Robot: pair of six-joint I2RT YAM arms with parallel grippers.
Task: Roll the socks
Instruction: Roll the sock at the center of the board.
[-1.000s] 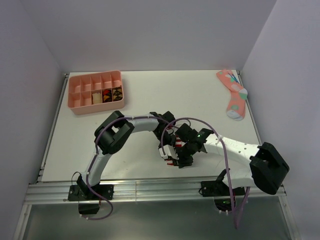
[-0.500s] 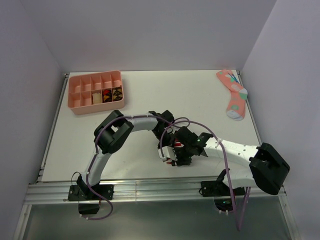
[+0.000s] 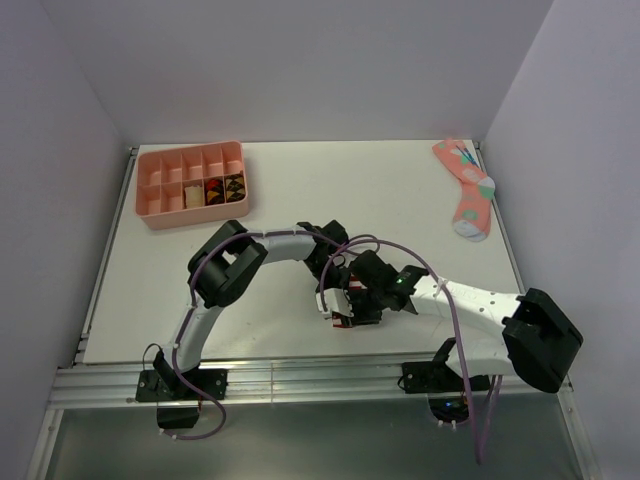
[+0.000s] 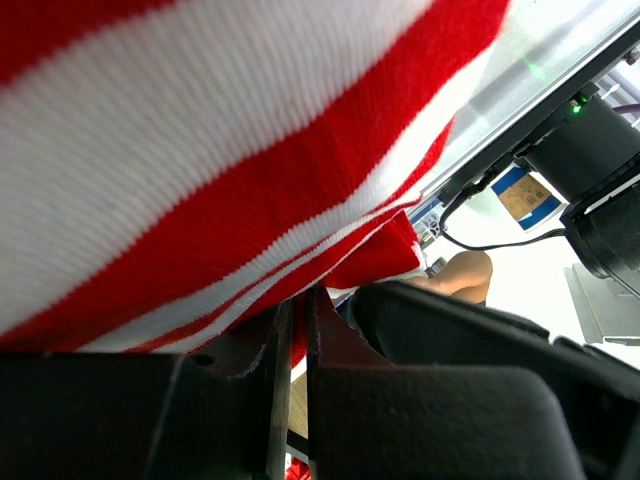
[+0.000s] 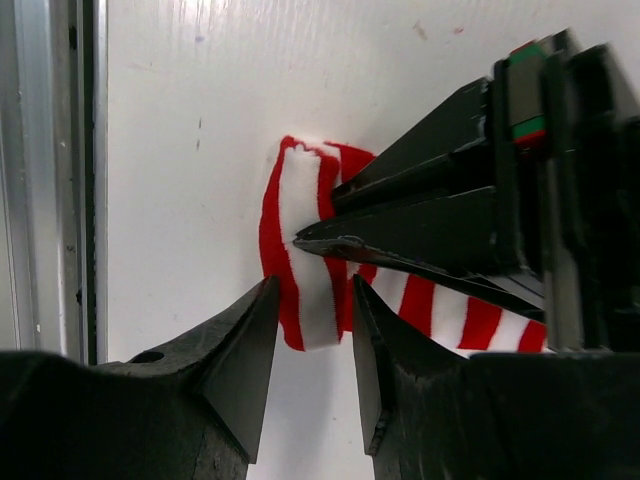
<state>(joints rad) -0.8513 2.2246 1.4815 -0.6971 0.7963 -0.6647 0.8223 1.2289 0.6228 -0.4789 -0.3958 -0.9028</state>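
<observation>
The red-and-white striped sock (image 3: 337,317) lies bunched near the table's front edge, between both grippers. My left gripper (image 3: 334,296) is shut on it; in the left wrist view the sock (image 4: 200,150) fills the top and red fabric sits between the nearly closed jaws (image 4: 297,305). My right gripper (image 5: 312,288) is open, its tips on either side of the sock's folded end (image 5: 310,310); I cannot tell if they touch it. The left gripper's fingertips (image 5: 305,242) pinch that fold just above. The tan sock does not show plainly; only a tan patch (image 4: 465,272) shows beyond the striped one.
A pink sock with teal and grey pattern (image 3: 468,190) lies at the back right. A pink divided tray (image 3: 190,152) stands at the back left. The table's front metal rail (image 5: 50,200) runs close beside the striped sock.
My right gripper has moved slightly toward the back, at the striped sock's folded end. The left gripper has stayed shut on the sock with little movement.
</observation>
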